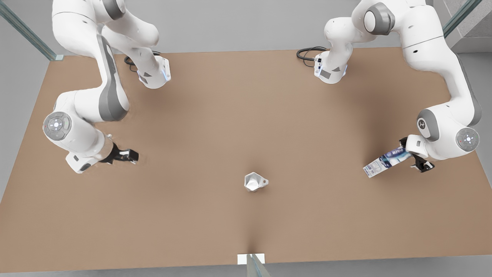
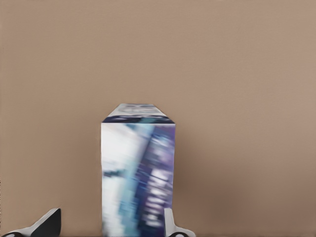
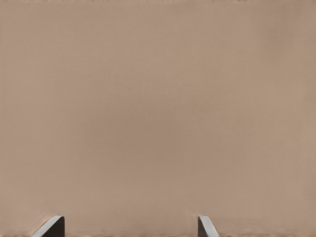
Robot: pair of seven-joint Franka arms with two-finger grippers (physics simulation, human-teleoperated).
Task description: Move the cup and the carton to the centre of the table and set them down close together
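My left gripper (image 1: pixel 413 156) clamps the tilted carton (image 1: pixel 384 161) (the cup (image 1: pixel 254 181) sits mid-table), my right gripper (image 1: pixel 128 156) gapes, idle.

Matt brown table (image 1: pixel 215 123); printed carton (image 1: pixel 384 161) (card-like); glossy white cup (image 1: pixel 254 181).

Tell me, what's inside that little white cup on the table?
Nothing visible: the small white-grey faceted cup shows a pale, bare inside from above. It stands on the light brown table; its very bottom is shadowed.
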